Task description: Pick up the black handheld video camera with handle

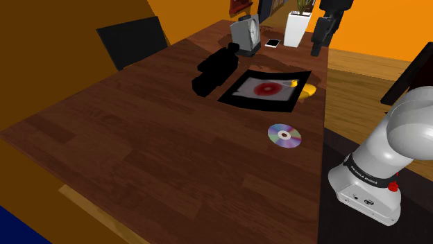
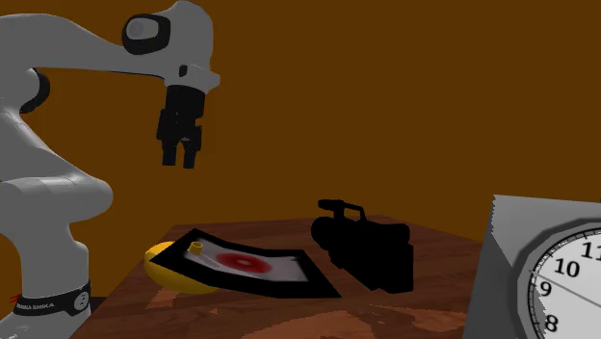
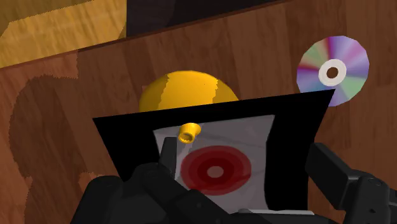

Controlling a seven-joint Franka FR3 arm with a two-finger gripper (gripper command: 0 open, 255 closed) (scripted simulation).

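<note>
The tool (image 2: 180, 161) hangs high above the red-spotted mat (image 1: 267, 90), its fingers apart and empty, probably held ready for a descent. The black video camera (image 1: 216, 69) lies on the worktop (image 1: 139, 138) just beside the mat, well apart from the tool.

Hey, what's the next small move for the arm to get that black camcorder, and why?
Probably carry the open gripper sideways, staying high, toward the shoulder view's left until it is over the black camcorder. It hangs above the black-bordered sheet beside the camcorder, and the wrist view looks down on that sheet.
</note>
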